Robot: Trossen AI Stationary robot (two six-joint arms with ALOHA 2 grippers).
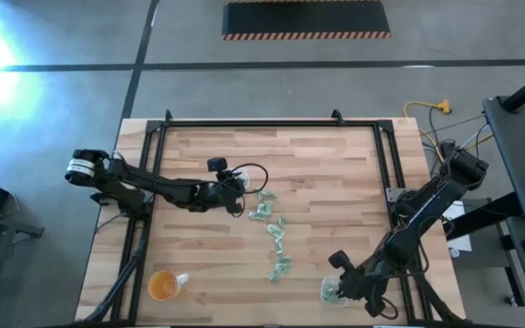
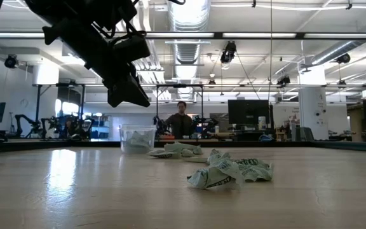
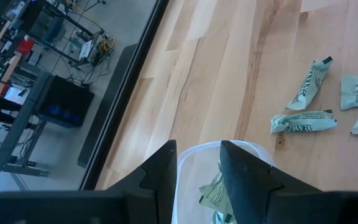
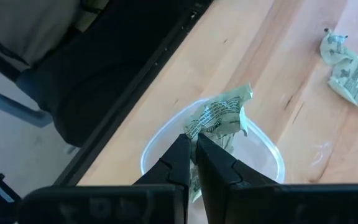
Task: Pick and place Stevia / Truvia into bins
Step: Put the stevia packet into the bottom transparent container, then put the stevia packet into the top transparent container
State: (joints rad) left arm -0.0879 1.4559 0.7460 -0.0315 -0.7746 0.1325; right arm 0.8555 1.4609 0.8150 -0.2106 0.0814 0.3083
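Right gripper [image 4: 194, 155]: jaws pinched on a packet [image 4: 219, 118], held right above the near bin [image 4: 272, 155] so it can drop inside
Left gripper [image 3: 197, 165]: jaws parted, empty, poised over the other bin [image 3: 253, 149], which holds packets already
Loose packets [image 1: 276, 239]: scattered mid-table between both bins
Orange cup [image 1: 162, 285]: apart, unused
Judgement: release comes next

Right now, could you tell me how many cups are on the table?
3: an orange-tinted cup at the near left, a clear cup under the left gripper, and another clear cup under the right gripper.
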